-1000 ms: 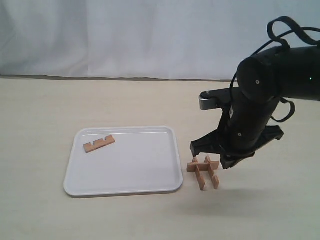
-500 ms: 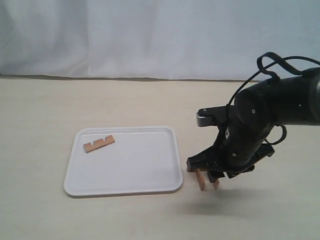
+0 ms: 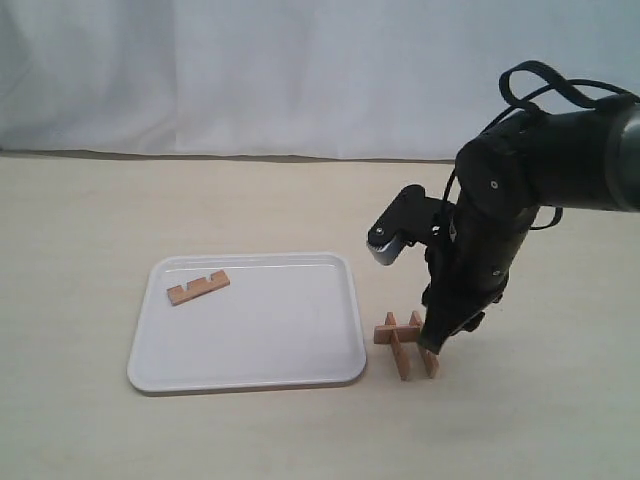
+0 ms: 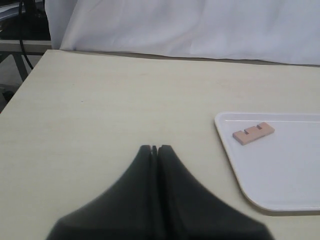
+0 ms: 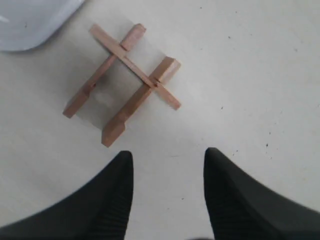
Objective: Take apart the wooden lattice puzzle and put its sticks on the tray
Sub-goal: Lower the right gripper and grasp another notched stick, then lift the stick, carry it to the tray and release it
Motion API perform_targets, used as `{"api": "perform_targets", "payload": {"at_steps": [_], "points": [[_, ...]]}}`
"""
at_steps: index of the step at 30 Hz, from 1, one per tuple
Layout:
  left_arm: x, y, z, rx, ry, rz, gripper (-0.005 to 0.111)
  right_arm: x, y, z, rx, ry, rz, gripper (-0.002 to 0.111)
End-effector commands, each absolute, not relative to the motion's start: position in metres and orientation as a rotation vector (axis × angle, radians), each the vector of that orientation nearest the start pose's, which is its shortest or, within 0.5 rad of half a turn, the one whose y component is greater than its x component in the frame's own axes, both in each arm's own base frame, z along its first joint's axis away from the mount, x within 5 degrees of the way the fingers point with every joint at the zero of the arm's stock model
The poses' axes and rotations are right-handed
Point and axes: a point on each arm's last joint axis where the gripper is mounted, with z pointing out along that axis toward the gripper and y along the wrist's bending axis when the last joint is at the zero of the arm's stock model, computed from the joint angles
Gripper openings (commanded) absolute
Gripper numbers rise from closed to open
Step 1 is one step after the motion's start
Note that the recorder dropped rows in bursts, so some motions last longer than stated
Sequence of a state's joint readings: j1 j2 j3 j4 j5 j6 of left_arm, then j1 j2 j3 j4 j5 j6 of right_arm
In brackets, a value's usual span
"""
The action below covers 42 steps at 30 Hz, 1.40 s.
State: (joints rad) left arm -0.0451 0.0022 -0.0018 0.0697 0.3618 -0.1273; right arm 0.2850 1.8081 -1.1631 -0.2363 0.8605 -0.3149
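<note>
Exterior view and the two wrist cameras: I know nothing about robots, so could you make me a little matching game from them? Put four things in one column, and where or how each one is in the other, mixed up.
Things:
1. small light-brown wooden lattice puzzle
2. single short light-brown notched wooden stick
3. left black gripper
4. right black gripper

Place or state:
A. jaws open, holding nothing
B. lying on the flat glossy white tray
C. jaws shut, holding nothing
D. on the table, beside the tray

Pairs: 1-D, 2-B, 3-C, 4-A.
</note>
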Motion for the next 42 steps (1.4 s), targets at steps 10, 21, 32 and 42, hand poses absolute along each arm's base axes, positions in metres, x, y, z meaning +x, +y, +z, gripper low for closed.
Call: {"api": "perform_targets", "payload": {"at_steps": [10, 21, 32, 42], "points": [[0.053, 0.000, 0.181, -0.037, 1.837, -0.060, 0.000, 0.354, 0.081, 0.144, -1.644, 2.513, -0.405, 0.043], [0.053, 0.000, 0.181, -0.036, 1.839, -0.058, 0.000, 0.359, 0.084, 0.131, -1.708, 2.449, -0.400, 0.034], [0.053, 0.000, 0.181, -0.036, 1.839, -0.058, 0.000, 0.358, 0.082, 0.131, -1.726, 2.465, -0.410, 0.005], [0.053, 0.000, 0.181, -0.036, 1.839, -0.058, 0.000, 0.354, 0.079, 0.142, -1.737, 2.478, -0.438, 0.005]]}}
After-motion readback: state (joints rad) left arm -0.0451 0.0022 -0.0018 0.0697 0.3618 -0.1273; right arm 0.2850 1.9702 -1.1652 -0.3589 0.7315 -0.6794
